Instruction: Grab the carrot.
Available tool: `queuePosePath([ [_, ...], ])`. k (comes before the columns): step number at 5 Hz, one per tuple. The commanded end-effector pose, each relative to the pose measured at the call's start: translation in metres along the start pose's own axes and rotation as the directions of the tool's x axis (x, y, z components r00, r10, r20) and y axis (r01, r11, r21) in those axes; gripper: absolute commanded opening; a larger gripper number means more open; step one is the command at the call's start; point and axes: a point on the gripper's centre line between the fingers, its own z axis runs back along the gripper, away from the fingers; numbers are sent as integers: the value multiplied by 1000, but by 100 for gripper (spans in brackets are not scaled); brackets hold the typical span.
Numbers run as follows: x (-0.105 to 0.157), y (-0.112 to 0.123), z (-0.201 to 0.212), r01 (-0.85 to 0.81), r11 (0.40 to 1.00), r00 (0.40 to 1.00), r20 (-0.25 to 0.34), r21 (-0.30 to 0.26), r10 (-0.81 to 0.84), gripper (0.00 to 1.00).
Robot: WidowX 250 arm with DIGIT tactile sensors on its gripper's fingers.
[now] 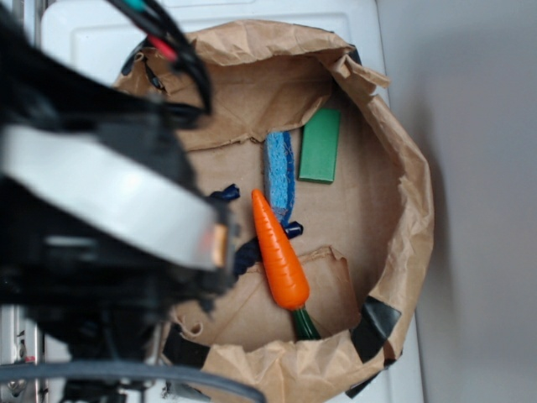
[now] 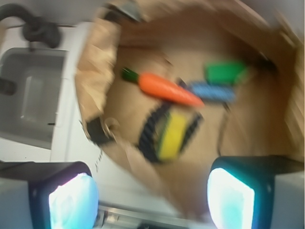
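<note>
the gripper shows at the bottom of the wrist view as two pale, glowing fingers set far apart, with nothing between them and nothing touched; it hangs wide and empty above the near rim of the brown paper bag. in the exterior view the robot arm fills the left side as a dark, blurred mass and hides the fingers. the carrot lies flat on the floor of the bag, bright orange, its pointed tip toward the blue sponge and its dark green stem toward the bag's crumpled lower edge. the carrot's tip lies just beside the blue sponge, whether touching cannot be told. a green block lies next to the blue sponge. the wrist view, which is blurred, also shows a yellow sponge on a dark braided rope, lying near the carrot on the side toward the gripper.
</note>
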Motion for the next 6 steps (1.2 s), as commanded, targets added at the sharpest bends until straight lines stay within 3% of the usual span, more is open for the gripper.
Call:
queuePosePath([
  [1, 41, 21, -3, 416, 875, 909, 122, -247, -398, 100],
  [2, 54, 24, -6, 475, 867, 879, 138, -152, -457, 100],
  [5, 54, 24, -6, 475, 867, 879, 138, -152, -457, 100],
  [6, 56, 23, -45, 482, 873, 874, 101, -69, -475, 100],
])
